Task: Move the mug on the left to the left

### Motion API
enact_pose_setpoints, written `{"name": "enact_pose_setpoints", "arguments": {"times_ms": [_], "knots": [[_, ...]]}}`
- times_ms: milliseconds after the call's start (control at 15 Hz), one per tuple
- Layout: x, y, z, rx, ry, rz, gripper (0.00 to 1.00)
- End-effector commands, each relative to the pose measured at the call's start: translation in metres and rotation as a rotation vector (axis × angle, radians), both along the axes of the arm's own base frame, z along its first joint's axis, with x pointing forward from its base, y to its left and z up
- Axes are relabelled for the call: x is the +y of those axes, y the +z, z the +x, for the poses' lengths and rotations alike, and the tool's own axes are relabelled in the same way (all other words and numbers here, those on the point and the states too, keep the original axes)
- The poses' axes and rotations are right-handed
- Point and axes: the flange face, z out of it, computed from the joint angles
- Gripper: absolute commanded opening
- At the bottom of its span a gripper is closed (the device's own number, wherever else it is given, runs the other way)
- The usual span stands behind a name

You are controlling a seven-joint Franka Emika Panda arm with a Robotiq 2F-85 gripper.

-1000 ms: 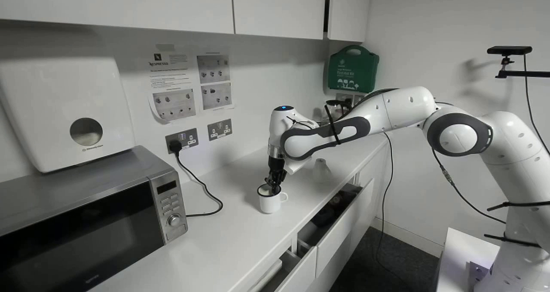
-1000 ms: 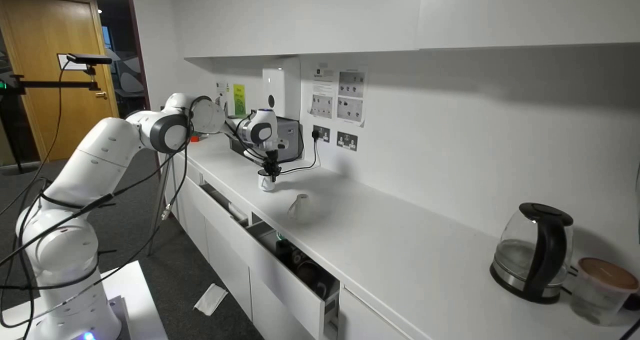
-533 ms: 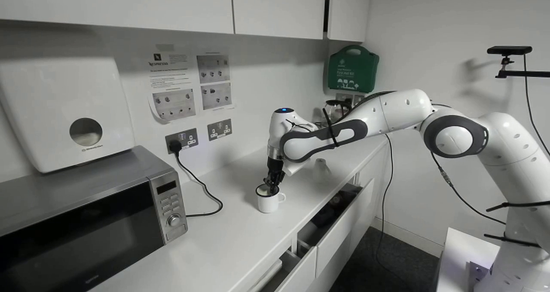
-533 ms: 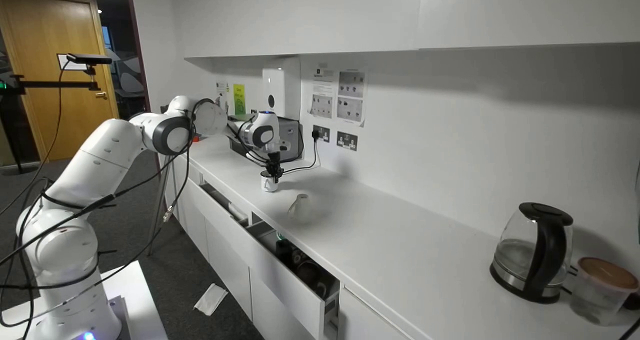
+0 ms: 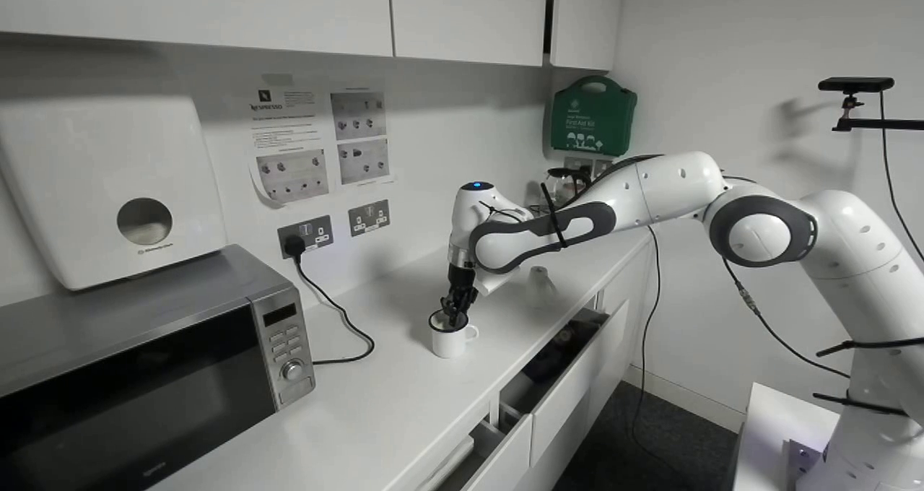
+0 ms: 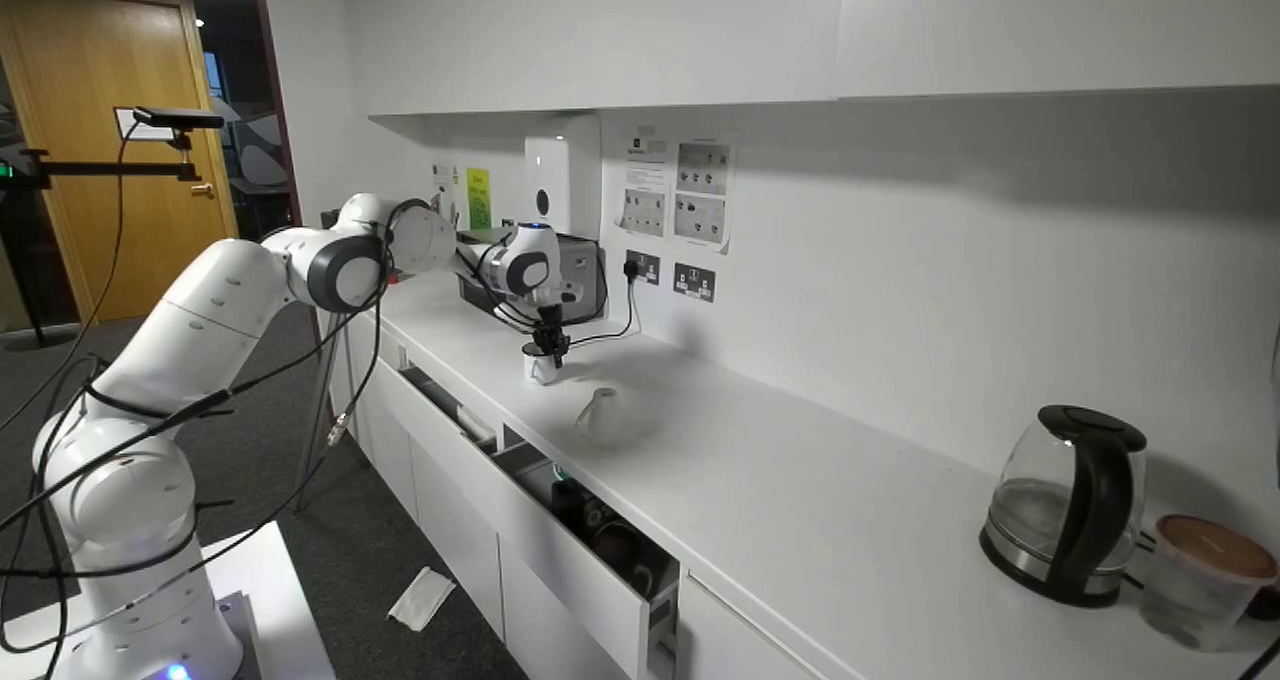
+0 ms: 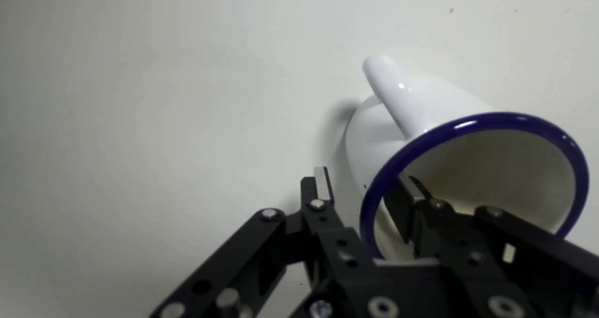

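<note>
The white mug with a dark blue rim stands upright on the counter; it shows in both exterior views (image 5: 447, 344) (image 6: 537, 369) and in the wrist view (image 7: 442, 96). Its handle points toward the upper left in the wrist view. My gripper (image 7: 367, 187) is open and straddles the mug's wall: one finger is inside the mug, the other outside with a gap to the wall. Whether the inner finger touches the wall cannot be told. The gripper also shows above the mug in both exterior views (image 5: 455, 313) (image 6: 550, 352).
A pale cup-like object (image 5: 541, 287) (image 6: 602, 415) stands on the counter near the mug. A microwave (image 5: 285, 339) with a black cable lies on one side. Open drawers (image 5: 570, 375) stick out below the counter's front edge. A glass kettle (image 6: 1065, 505) and lidded tub (image 6: 1205, 580) stand farther along.
The mug and gripper have shifted together slightly across the counter, a little left in an exterior view with the microwave in front. The arm's elbow has lowered slightly.
</note>
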Motion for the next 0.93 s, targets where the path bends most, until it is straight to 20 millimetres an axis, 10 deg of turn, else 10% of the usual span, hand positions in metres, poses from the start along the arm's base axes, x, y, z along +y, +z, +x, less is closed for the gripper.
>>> {"name": "enact_pose_setpoints", "arguments": {"times_ms": [0,267,867], "knots": [[-0.005,0.008,0.006,-0.006,0.008,0.029,0.69],[-0.012,0.021,0.003,-0.002,-0.011,0.052,1.00],[-0.041,0.108,-0.013,-0.091,-0.104,0.186,1.00]]}}
